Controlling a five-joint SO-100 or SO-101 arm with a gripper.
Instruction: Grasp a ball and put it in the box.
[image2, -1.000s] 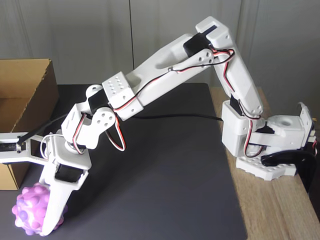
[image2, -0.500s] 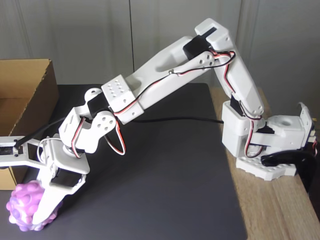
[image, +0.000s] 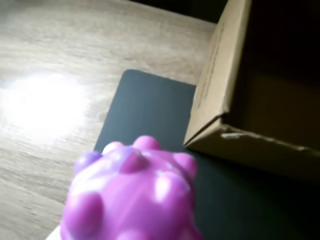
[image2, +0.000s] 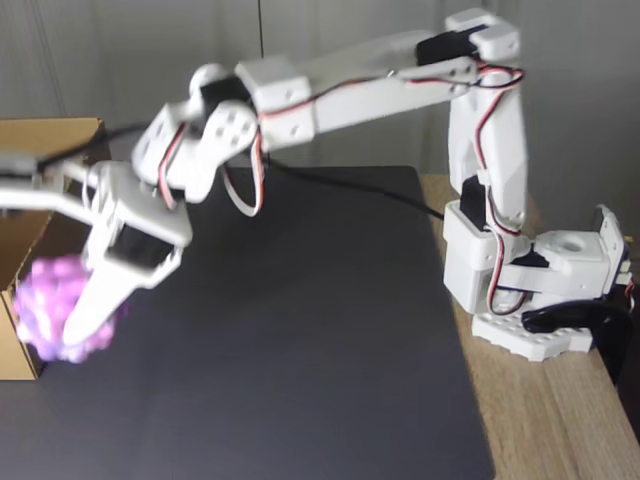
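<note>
The bumpy pink-purple ball (image2: 55, 305) hangs in the air at the left of the fixed view, with my gripper (image2: 68, 330) shut on it. It is level with the front corner of the brown cardboard box (image2: 40, 160), in front of the box's side. In the wrist view the ball (image: 132, 197) is close at the bottom, and the box (image: 255, 85) stands at the upper right with its dark inside showing. One white finger (image2: 95, 290) lies across the ball's right side; the other is hidden behind it.
A dark mat (image2: 300, 340) covers the table under the arm, with wooden tabletop (image2: 560, 420) to its right in the fixed view. The arm's white base (image2: 530, 290) is clamped at the right edge. A black cable (image2: 350, 190) runs across the mat's back.
The arm has lifted: the ball has left the mat and risen to the height of the box's front corner. The upper arm has straightened and swung upward.
</note>
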